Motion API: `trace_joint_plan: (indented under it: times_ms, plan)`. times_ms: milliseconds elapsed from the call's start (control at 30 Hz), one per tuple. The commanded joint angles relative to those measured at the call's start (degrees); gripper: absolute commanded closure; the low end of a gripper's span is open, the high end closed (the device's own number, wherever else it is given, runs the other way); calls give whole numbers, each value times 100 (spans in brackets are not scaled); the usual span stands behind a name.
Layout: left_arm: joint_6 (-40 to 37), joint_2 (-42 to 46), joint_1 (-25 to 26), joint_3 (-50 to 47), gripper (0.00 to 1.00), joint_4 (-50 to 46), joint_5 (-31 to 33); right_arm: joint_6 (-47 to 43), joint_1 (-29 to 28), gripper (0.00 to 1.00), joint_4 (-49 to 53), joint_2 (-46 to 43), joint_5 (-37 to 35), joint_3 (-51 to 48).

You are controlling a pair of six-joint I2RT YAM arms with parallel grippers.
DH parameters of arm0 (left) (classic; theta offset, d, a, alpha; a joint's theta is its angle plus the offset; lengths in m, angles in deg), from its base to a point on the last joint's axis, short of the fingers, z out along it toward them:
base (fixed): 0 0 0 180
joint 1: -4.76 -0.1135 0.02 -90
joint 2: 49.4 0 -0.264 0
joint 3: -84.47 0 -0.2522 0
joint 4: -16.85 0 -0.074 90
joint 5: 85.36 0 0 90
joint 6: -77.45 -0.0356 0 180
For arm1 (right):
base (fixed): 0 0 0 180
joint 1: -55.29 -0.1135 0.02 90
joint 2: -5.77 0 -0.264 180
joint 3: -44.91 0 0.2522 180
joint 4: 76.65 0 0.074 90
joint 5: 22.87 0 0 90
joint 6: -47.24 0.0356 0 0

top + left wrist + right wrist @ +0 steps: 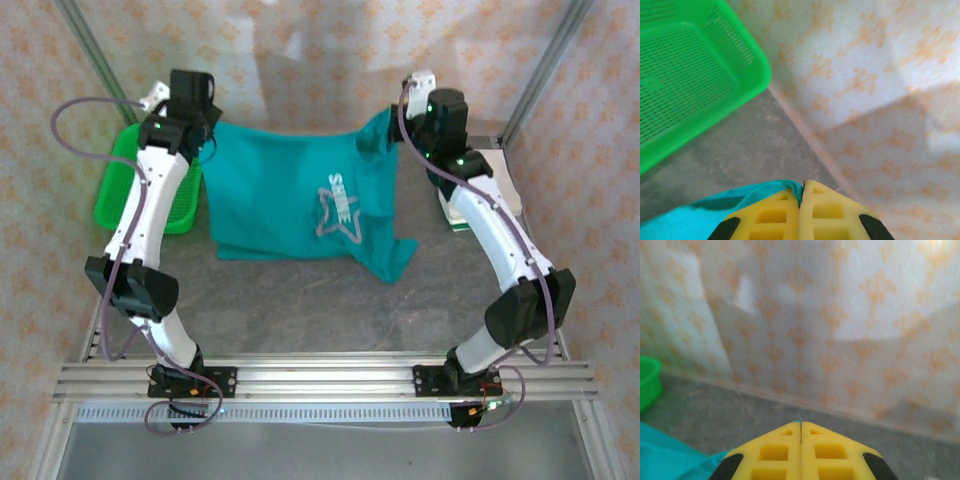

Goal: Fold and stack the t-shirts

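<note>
The teal t-shirt [290, 200] is held up by its far edge above the middle of the counter [300, 320], print side up, with its star and lettering print [338, 208] showing and one loose flap [395, 262] trailing toward the near right. Its far edge runs in a nearly straight line between the two arms. That seems to be the purpose of this hold: each arm has one far corner, so the cloth is drawn out wide and flat enough to give a clean fold line. The left end effector [802, 187] is clenched, its yellow fingers pressed together with a lip of teal cloth pinched at the tips, so it is grasping the shirt's far left corner. The right end effector [800, 425] is clenched the same way, with teal cloth at its lower left. It appears to grip the far right corner, though the pinch itself sits at the very edge of that view. Both point toward the patterned far wall. The green mesh basket [125, 195] sits at the far left, just beside the shirt and clear of it. A pale folded pile [452, 222] lies at the right, largely hidden under the right arm, and is probably where this shirt goes once folded. Folding looks barely begun. The next move probably calls for both corners to travel together, or the edge will skew.
</note>
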State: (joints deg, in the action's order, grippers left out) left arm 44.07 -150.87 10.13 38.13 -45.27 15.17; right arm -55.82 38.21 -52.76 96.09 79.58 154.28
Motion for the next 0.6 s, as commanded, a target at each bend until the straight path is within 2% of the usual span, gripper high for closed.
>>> trace_joint_plan:
  times_ms: [0, 167, 267, 367, 433, 567]
  plan:
    - [-215, -140, -250, 1297, 100, -310, -292, 120, 189, 100, -468, 85, 313, 1376]
    - [-129, -878, -603, 3263, 100, -723, -1067, 261, 628, 100, -40, 534, 591, 2992]
    - [-115, -865, -651, 3536, 100, -717, -1226, 189, 732, 100, 236, 507, 753, 3340]
    - [-155, -284, -651, 2730, 100, -585, -1328, 56, 750, 100, 269, 82, 927, 2723]
    - [-159, 297, -652, 1562, 100, -323, -1452, -47, 750, 100, 137, -370, 1233, 1896]
    - [-89, 1737, -635, -1453, 100, 571, -1640, -327, 750, 100, 6, -1471, 2350, -196]
